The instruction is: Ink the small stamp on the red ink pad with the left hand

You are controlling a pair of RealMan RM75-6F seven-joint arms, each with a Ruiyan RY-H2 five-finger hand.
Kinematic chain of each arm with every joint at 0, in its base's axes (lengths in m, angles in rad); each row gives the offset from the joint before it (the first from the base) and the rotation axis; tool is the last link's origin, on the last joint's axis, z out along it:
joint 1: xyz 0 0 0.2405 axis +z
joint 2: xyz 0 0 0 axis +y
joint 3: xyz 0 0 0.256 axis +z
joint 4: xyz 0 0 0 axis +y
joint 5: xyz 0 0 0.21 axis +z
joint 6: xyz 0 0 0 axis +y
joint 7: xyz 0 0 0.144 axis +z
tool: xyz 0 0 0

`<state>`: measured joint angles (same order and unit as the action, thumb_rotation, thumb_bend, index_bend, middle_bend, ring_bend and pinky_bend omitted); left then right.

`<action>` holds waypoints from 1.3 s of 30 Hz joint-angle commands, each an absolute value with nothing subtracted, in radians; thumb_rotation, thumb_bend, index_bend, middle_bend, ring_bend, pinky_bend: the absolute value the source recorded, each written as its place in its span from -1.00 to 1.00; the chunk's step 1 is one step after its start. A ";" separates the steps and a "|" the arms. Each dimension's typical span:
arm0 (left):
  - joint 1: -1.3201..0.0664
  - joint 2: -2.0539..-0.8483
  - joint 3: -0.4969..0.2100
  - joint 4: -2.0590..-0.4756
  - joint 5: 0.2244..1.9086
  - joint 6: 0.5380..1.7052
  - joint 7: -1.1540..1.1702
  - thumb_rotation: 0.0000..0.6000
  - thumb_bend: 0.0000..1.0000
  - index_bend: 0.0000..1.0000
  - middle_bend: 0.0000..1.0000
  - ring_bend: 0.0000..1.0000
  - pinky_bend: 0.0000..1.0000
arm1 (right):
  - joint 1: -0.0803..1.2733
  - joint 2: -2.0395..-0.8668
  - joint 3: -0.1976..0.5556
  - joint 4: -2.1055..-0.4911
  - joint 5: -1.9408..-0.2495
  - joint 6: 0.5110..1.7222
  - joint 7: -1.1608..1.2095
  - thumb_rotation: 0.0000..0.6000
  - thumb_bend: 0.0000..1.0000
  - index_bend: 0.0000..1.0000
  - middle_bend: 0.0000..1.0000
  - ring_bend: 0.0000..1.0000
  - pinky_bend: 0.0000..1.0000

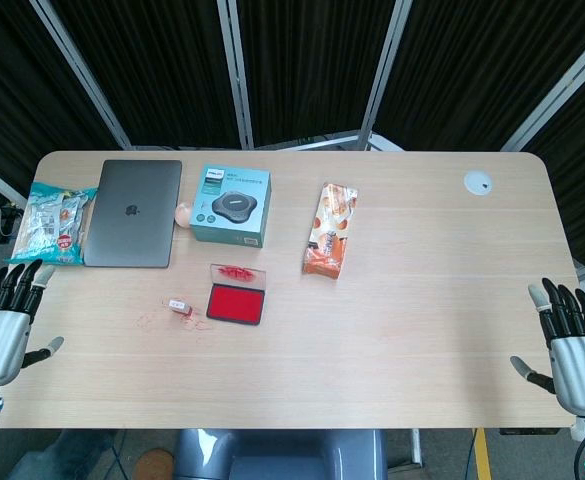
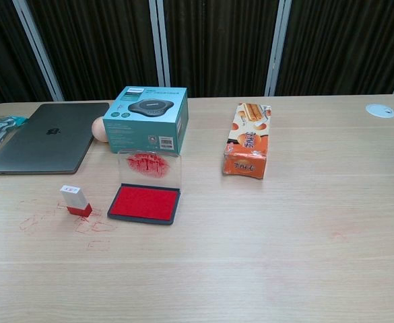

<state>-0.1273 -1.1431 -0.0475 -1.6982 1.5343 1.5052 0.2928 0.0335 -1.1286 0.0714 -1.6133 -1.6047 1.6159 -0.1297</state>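
Stamp [image 1: 178, 306] lies well apart from left fingers [image 1: 14, 284].

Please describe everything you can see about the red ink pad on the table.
The red ink pad is a shallow, dark rectangular case holding a bright red pad, lying flat on the wooden table. Its clear lid is open and stands nearly upright at the far edge, smeared with red ink. The small stamp stands apart to its left, among faint red marks on the wood. Behind it sits a teal box. Nothing touches the pad itself; neither hand is near.
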 commanded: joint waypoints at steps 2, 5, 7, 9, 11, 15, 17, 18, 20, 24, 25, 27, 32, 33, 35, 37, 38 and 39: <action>-0.126 -1.139 -0.047 -1.706 1.526 1.499 0.296 1.00 -1.00 -1.00 -1.00 -0.76 -1.00 | 0.033 -1.127 0.071 -1.615 -1.603 1.615 -0.126 1.00 -1.00 -1.00 -1.00 -1.00 -1.00; -0.130 -1.144 -0.052 -1.694 1.541 1.510 0.270 1.00 -1.00 -1.00 -1.00 -0.06 -0.80 | 0.033 -1.123 0.069 -1.623 -1.597 1.607 -0.118 1.00 -1.00 -1.00 -1.00 -1.00 -1.00; -0.139 -1.165 -0.055 -1.659 1.566 1.515 0.232 1.00 -1.00 -1.00 -1.00 0.13 -0.34 | 0.034 -1.117 0.070 -1.633 -1.594 1.604 -0.113 1.00 -1.00 -1.00 -1.00 -1.00 -1.00; -0.153 -1.186 -0.055 -1.629 1.577 1.504 0.203 1.00 -1.00 -1.00 -1.00 0.28 0.12 | 0.034 -1.113 0.071 -1.639 -1.591 1.602 -0.109 1.00 -1.00 -1.00 -1.00 -1.00 -1.00; -0.173 -1.214 -0.057 -1.599 1.584 1.479 0.195 1.00 -1.00 -1.00 -0.99 0.45 0.51 | 0.036 -1.110 0.074 -1.640 -1.582 1.597 -0.101 1.00 -1.00 -1.00 -1.00 -1.00 -1.00; -0.248 -1.275 -0.063 -1.564 1.575 1.361 0.198 1.00 -1.00 -1.00 -0.84 0.64 0.81 | 0.041 -1.107 0.082 -1.624 -1.545 1.569 -0.080 1.00 -1.00 -1.00 -1.00 -1.00 -1.00; -0.300 -1.308 -0.073 -1.540 1.561 1.280 0.190 1.00 -1.00 -1.00 -0.75 0.68 0.86 | 0.044 -1.105 0.087 -1.620 -1.531 1.560 -0.067 1.00 -1.00 -1.00 -1.00 -1.00 -1.00; -0.315 -1.319 -0.076 -1.530 1.555 1.257 0.187 1.00 -1.00 -1.00 -0.73 0.69 0.86 | 0.044 -1.105 0.088 -1.618 -1.529 1.560 -0.064 1.00 -1.00 -1.00 -1.00 -1.00 -1.00; -0.355 -1.347 -0.082 -1.504 1.539 1.195 0.191 1.00 -1.00 -1.00 -0.70 0.70 0.88 | 0.044 -1.105 0.090 -1.615 -1.522 1.556 -0.061 1.00 -1.00 -1.00 -1.00 -1.00 -1.00; -0.429 -1.399 -0.089 -1.450 1.503 1.074 0.180 1.00 -1.00 -0.97 -0.66 0.70 0.88 | 0.045 -1.108 0.093 -1.603 -1.499 1.543 -0.062 1.00 -1.00 -1.00 -1.00 -1.00 -1.00; -0.440 -1.407 -0.088 -1.436 1.504 1.061 0.174 1.00 -1.00 -0.93 -0.64 0.70 0.88 | 0.045 -1.108 0.093 -1.601 -1.495 1.542 -0.062 1.00 -1.00 -1.00 -1.00 -1.00 -1.00; -0.464 -1.429 -0.084 -1.395 1.517 1.043 0.152 1.00 -1.00 -0.84 -0.59 0.70 0.88 | 0.043 -1.109 0.095 -1.596 -1.488 1.542 -0.061 1.00 -1.00 -1.00 -1.00 -1.00 -1.00; -0.502 -1.464 -0.069 -1.310 1.549 1.026 0.133 1.00 -0.92 -0.55 -0.36 0.70 0.88 | 0.038 -1.109 0.100 -1.589 -1.470 1.543 -0.056 1.00 -1.00 -1.00 -1.00 -1.00 -1.00; -0.509 -1.467 -0.065 -1.298 1.550 1.016 0.136 1.00 -0.87 -0.51 -0.32 0.70 0.88 | 0.037 -1.109 0.101 -1.588 -1.466 1.542 -0.055 1.00 -1.00 -1.00 -1.00 -1.00 -1.00; -0.523 -1.474 -0.058 -1.278 1.547 0.992 0.147 1.00 -0.78 -0.45 -0.25 0.70 0.88 | 0.035 -1.109 0.101 -1.584 -1.459 1.540 -0.054 1.00 -1.00 -1.00 -1.00 -1.00 -1.00; -0.532 -1.479 -0.052 -1.265 1.543 0.979 0.157 1.00 -0.76 -0.40 -0.22 0.70 0.88 | 0.034 -1.109 0.101 -1.580 -1.456 1.539 -0.054 1.00 -1.00 -1.00 -1.00 -1.00 -1.00; -0.535 -1.482 -0.049 -1.260 1.542 0.976 0.160 1.00 -0.75 -0.38 -0.21 0.70 0.88 | 0.033 -1.109 0.100 -1.580 -1.455 1.539 -0.054 1.00 -1.00 -1.00 -1.00 -1.00 -1.00; -0.539 -1.486 -0.045 -1.253 1.541 0.972 0.162 1.00 -0.74 -0.37 -0.21 0.70 0.88 | 0.033 -1.109 0.100 -1.578 -1.454 1.538 -0.054 1.00 -1.00 -1.00 -1.00 -1.00 -1.00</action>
<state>-0.5346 -1.4822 -0.0488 -1.2573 1.5425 0.9766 0.1592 0.0327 -1.1092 0.1005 -1.5784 -1.4536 1.5384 -0.0536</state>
